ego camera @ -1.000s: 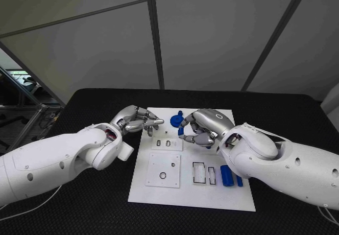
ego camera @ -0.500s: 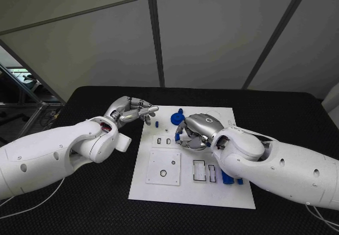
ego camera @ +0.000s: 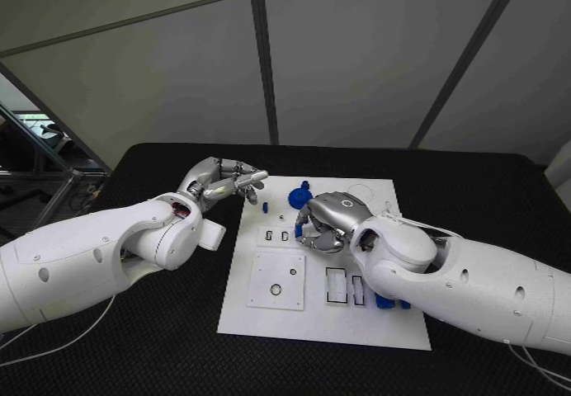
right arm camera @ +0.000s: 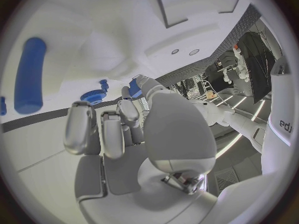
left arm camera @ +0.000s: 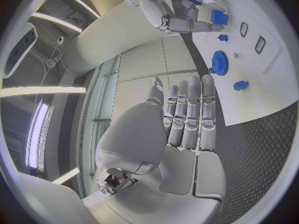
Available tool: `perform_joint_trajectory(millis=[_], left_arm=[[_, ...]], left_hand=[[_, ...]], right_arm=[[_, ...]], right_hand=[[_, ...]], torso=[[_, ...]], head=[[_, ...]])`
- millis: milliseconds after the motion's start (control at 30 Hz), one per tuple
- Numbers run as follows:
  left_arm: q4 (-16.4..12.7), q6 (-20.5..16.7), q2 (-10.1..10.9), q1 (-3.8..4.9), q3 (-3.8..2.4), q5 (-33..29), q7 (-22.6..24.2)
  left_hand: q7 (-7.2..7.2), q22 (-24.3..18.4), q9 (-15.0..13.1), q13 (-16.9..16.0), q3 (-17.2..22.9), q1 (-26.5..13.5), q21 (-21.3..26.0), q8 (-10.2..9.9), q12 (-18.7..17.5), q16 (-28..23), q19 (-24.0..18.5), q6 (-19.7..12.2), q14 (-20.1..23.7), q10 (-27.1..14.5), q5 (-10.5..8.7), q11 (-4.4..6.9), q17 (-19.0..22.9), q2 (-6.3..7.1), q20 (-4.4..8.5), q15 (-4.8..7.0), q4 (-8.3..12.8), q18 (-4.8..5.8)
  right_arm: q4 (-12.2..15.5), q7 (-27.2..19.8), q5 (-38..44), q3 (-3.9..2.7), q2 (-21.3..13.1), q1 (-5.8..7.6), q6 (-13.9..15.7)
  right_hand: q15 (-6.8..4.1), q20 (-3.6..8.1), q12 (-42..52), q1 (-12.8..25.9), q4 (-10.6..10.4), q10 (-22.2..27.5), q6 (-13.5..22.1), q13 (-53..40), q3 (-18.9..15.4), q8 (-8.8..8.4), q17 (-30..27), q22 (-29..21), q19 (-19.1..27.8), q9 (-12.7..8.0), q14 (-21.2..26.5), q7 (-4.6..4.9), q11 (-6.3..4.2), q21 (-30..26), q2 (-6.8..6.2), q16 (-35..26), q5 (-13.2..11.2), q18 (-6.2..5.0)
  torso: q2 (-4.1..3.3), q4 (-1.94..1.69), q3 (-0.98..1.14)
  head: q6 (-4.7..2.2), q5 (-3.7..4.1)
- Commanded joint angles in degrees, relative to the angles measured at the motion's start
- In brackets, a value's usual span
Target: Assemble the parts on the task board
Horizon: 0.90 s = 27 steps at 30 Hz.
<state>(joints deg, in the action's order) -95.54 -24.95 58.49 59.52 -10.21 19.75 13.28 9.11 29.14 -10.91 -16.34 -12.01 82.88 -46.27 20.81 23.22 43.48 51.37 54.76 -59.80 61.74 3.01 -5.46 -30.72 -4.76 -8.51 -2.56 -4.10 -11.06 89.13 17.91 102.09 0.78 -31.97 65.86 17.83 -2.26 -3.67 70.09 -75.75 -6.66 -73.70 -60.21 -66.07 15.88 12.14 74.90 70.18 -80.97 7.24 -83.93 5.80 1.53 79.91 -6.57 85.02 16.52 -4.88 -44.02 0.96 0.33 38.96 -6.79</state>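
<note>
The white task board [ego camera: 312, 326] lies mid-table. My right hand [ego camera: 327, 219] hovers low over its far middle, fingers curled down around a small blue block [left arm camera: 218, 17]; that block [right arm camera: 135, 87] sits at the fingertips. A blue gear [ego camera: 298, 198] stands just beyond the hand, with a small blue peg [ego camera: 304, 185] behind it. Another small blue part [ego camera: 264, 208] lies near the board's far left edge. My left hand [ego camera: 224, 183] is raised off the board's far left corner and holds nothing; its fingers [left arm camera: 190, 114] lie side by side.
Two small slots [ego camera: 276, 237] and a square plate with a round hole [ego camera: 276, 282] sit on the board's left half, black-outlined rectangles [ego camera: 345, 289] beside them. Blue cylinders [ego camera: 383, 301] lie partly under my right forearm. Black table [ego camera: 143, 355] surrounds the board.
My left hand has shifted a little near the board's far left edge. My right hand has shifted a little left over the far middle of the board.
</note>
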Motion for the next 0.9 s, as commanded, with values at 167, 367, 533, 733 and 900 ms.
perform_joint_trajectory(millis=[167,367,533,733,900], left_arm=[[-0.09,0.07,-0.22,0.12,-0.07,-1.0,1.18],[-0.01,0.39,-0.26,0.13,-0.07,-1.0,1.06],[0.05,0.58,-0.28,0.14,-0.07,-1.0,0.92],[0.15,0.75,-0.33,0.15,-0.07,-1.0,0.75],[0.22,0.86,-0.4,0.15,-0.07,-1.0,0.69]], left_hand=[[0.15,-0.08,0.11,0.09,-0.02,-0.45,0.26,-0.34,-0.26,-0.24,-0.49,-0.38,0.29,-0.38,-0.06,-0.12,0.11,-0.11,0.01,0.06,0.23,0.96],[0.15,-0.08,0.11,0.09,-0.02,-0.45,0.26,-0.34,-0.26,-0.24,-0.49,-0.38,0.29,-0.38,-0.06,-0.12,0.11,-0.11,0.01,0.06,0.23,0.96],[0.15,-0.08,0.11,0.09,-0.02,-0.45,0.26,-0.34,-0.26,-0.24,-0.49,-0.38,0.29,-0.38,-0.06,-0.12,0.11,-0.11,0.01,0.06,0.23,0.96],[0.19,-0.1,0.16,0.14,-0.02,-0.46,0.3,-0.4,-0.32,-0.24,-0.48,-0.44,0.28,-0.47,-0.06,-0.16,0.16,-0.11,-0.03,0.03,0.24,0.94],[0.19,-0.1,0.16,0.14,-0.02,-0.46,0.3,-0.4,-0.32,-0.24,-0.48,-0.44,0.28,-0.47,-0.06,-0.16,0.16,-0.11,-0.03,0.03,0.24,0.94]], right_arm=[[-0.18,1.88,2.78,-0.03,0.57,-0.08,-0.83],[-0.1,2.91,4.71,-0.03,1.07,-0.12,-1.73],[-0.01,3.74,5.73,-0.03,1.38,-0.14,-2.65],[-0.03,4.88,6.95,-0.03,1.77,-0.14,-4.62],[-0.01,5.46,7.68,-0.03,2.1,-0.14,-5.8]], right_hand=[[-0.48,0.21,-0.44,0.17,-0.15,0.14,-0.22,0.12,0.13,0.15,6.67,-0.14,-0.01,0.09,-4.25,0.18,-0.21,-0.02,0.16,-0.19,0.16,0.96],[-0.47,0.21,-0.45,0.22,-0.16,0.16,-0.16,0.12,0.1,0.12,6.68,-0.16,0.0,0.09,-4.25,0.2,-0.2,-0.04,0.09,-0.19,0.15,0.95],[-0.47,0.21,-0.46,0.23,-0.16,0.16,-0.15,0.13,0.09,0.12,6.67,-0.17,0.01,0.09,-4.25,0.2,-0.2,-0.04,0.07,-0.2,0.15,0.95],[-0.46,0.21,-0.5,0.32,-0.15,0.21,-0.08,0.14,0.0,0.1,6.52,-0.25,0.05,0.11,-4.22,0.22,-0.18,-0.1,-0.13,-0.3,0.12,0.94],[-0.46,0.21,-0.5,0.33,-0.16,0.21,-0.07,0.14,-0.02,0.1,6.51,-0.27,0.06,0.12,-4.21,0.22,-0.18,-0.11,-0.15,-0.31,0.11,0.93]], torso=[[0.02,0.02,0.0],[0.03,0.0,0.0],[0.03,0.02,-0.02],[0.01,0.05,0.02],[0.02,0.02,-0.01]], head=[[0.19,-0.08],[0.32,-0.22],[0.34,-0.26],[0.46,-0.34],[0.56,-0.33]])
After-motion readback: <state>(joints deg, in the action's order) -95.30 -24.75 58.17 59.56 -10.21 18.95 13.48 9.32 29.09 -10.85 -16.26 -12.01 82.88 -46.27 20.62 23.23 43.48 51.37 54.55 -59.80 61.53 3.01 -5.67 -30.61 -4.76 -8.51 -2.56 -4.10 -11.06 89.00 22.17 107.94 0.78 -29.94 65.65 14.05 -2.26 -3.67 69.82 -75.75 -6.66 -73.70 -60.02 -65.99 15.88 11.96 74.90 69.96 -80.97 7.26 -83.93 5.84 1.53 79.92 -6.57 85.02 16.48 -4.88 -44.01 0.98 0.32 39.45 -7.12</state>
